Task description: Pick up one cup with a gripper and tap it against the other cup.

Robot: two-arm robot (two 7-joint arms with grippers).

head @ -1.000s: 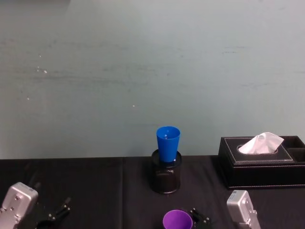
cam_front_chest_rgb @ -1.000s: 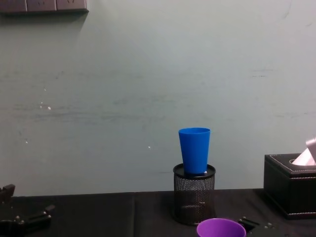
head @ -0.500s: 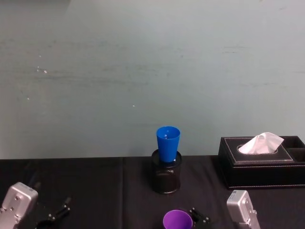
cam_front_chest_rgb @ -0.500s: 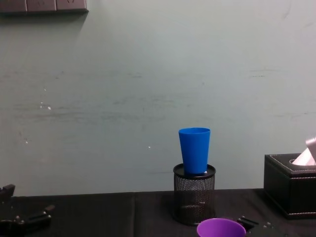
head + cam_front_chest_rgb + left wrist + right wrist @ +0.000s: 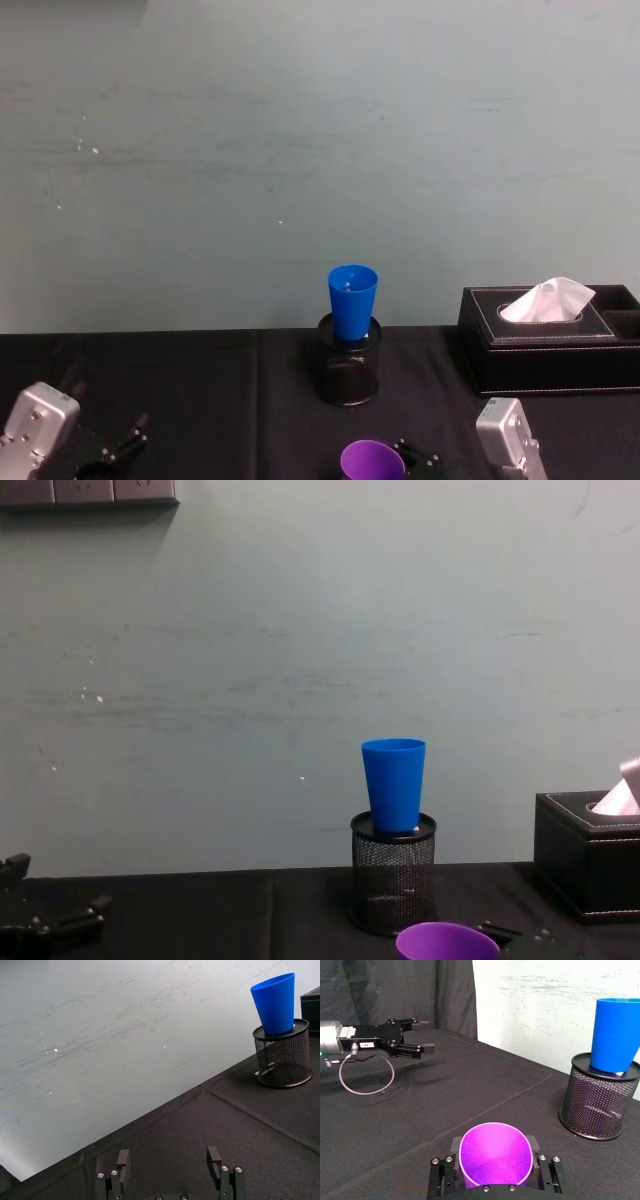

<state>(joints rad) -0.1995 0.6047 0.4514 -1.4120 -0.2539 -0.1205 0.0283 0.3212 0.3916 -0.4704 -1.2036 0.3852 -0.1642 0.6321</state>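
Even, soft room light. Pale wall (image 5: 300, 120) bright; black table (image 5: 200, 390) dark, flat. Faint soft shadow beneath left end effector (image 5: 429, 1035)

The chest view's lower edge cuts off the purple cup (image 5: 447, 942) below its rim.

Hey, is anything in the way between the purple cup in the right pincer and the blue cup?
Nothing visible. Bare black cloth lies between the purple plastic tumbler in the right pincer and the blue plastic tumbler, which stands on a black wire-mesh holder.
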